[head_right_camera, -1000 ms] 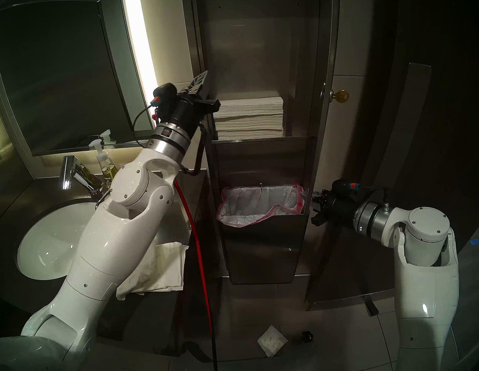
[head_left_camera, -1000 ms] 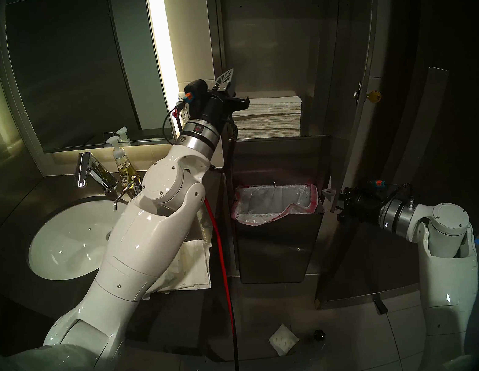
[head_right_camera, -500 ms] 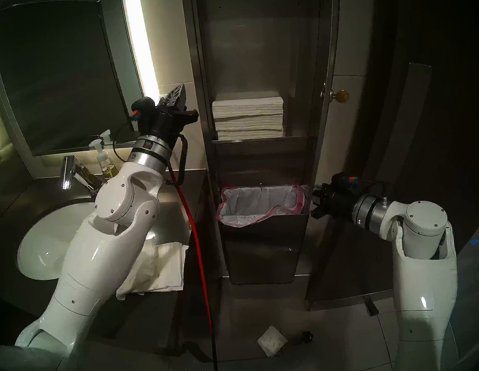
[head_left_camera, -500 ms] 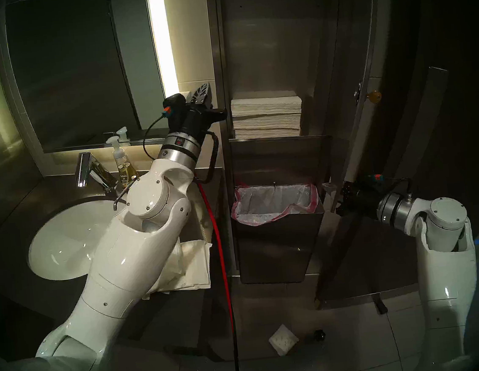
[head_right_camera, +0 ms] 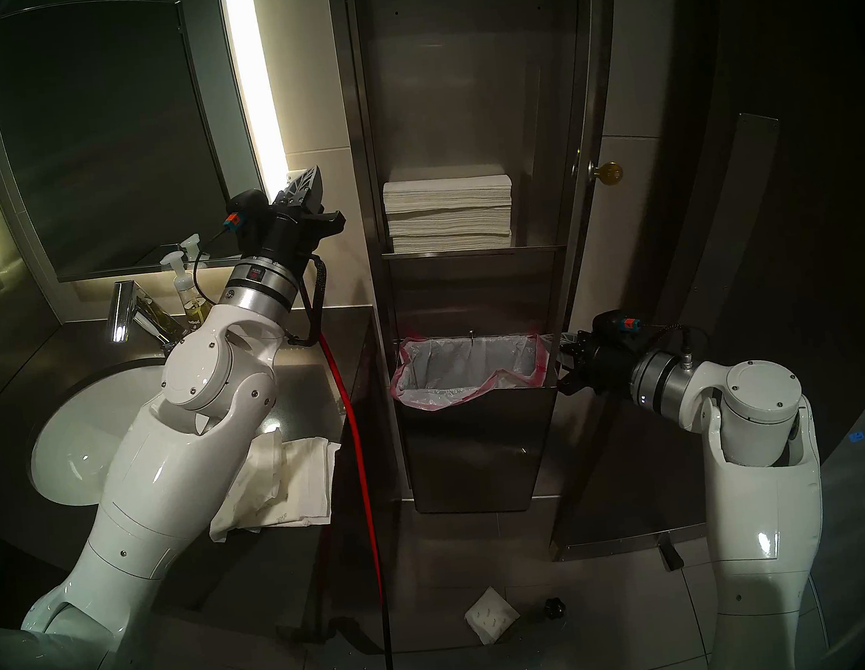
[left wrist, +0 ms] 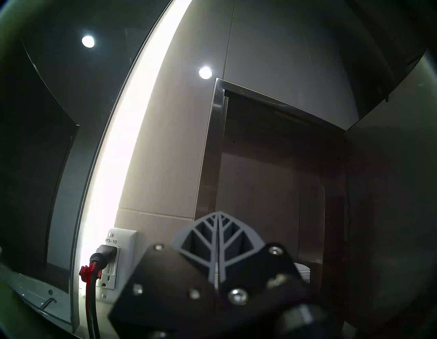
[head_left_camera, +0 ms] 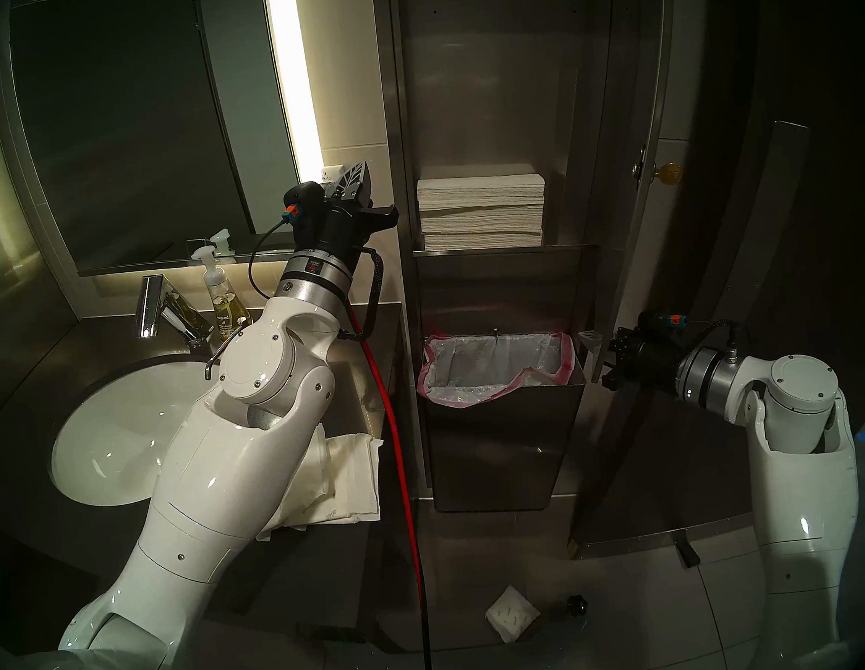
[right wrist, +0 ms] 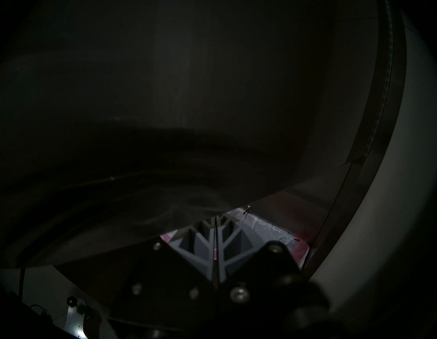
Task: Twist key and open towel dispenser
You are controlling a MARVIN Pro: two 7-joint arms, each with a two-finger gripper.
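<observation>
The dispenser [head_left_camera: 481, 108] is standing open, its door [head_left_camera: 639, 198] swung out to the right of the cabinet. The key [head_left_camera: 669, 173] is sitting in the lock on the door's outer face, its amber head sticking out to the right, with neither end effector touching it. Inside the dispenser a stack of towels [head_left_camera: 482, 210] is resting on the shelf, and the bin [head_left_camera: 505, 441] with its pink-edged bag is hanging below that shelf.

The left end effector [head_left_camera: 357, 181] is hovering left of the dispenser, just beside its frame, level with the towels. In the left wrist view its two grey fingers [left wrist: 205, 246] are pressing flat together, holding nothing.

The right end effector [head_left_camera: 595, 342] is reaching in from the right of the dispenser, low down at the door's bottom edge, level with the bin's rim. In the right wrist view its fingers [right wrist: 227, 243] are lying closed against each other with nothing between them; whether the tips are touching the door cannot be told, since that view is very dark.
</observation>
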